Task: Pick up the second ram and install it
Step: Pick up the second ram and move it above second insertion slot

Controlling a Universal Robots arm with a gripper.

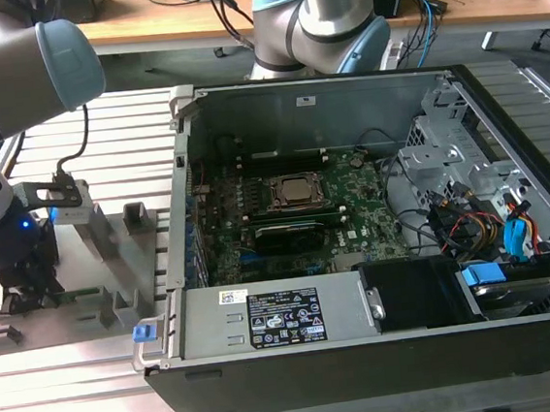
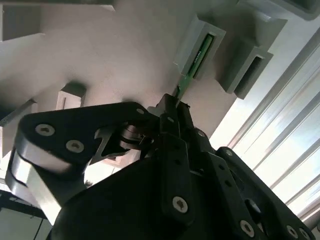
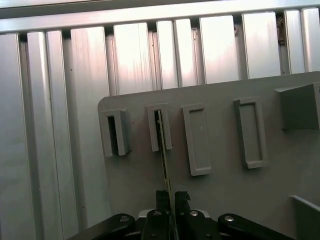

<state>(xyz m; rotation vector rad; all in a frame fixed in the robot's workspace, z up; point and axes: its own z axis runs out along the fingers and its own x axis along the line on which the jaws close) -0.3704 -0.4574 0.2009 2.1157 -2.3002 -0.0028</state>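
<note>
Ram stick: thin green board [image 3: 163, 150], seen edge-on in the first wrist view as a narrow line; in the second wrist view its flat green face [image 2: 200, 54] shows inside a slot
Where it is: one end sits in a slotted grey block [image 3: 151, 131] on the holder plate, the other end reaches to the claw tips
Claw: fingers drawn narrow [image 3: 171, 196], pinching the free end of the ram stick between them; the black tips meet on the green edge in the second wrist view [image 2: 173, 105]
Arm: at the exterior view's left, grey tube with a blue cap [image 1: 8, 66] bent over, wrist pointing down, claw [image 1: 21, 297] low over the plate
Plate: grey [image 3: 225, 200], flat, with several upright blocks in a row; the one just beside the ram stick's block has an open slot
Table: ribbed metal slats [image 1: 131, 132] under the plate and the computer
Computer case: open [image 1: 295, 311], lying right beside the plate toward the exterior view's right
Inside case: green main board [image 1: 355, 227] with a square chip socket [image 1: 298, 192] near its middle
Far: wooden desk [image 1: 180, 25] with cables
</note>
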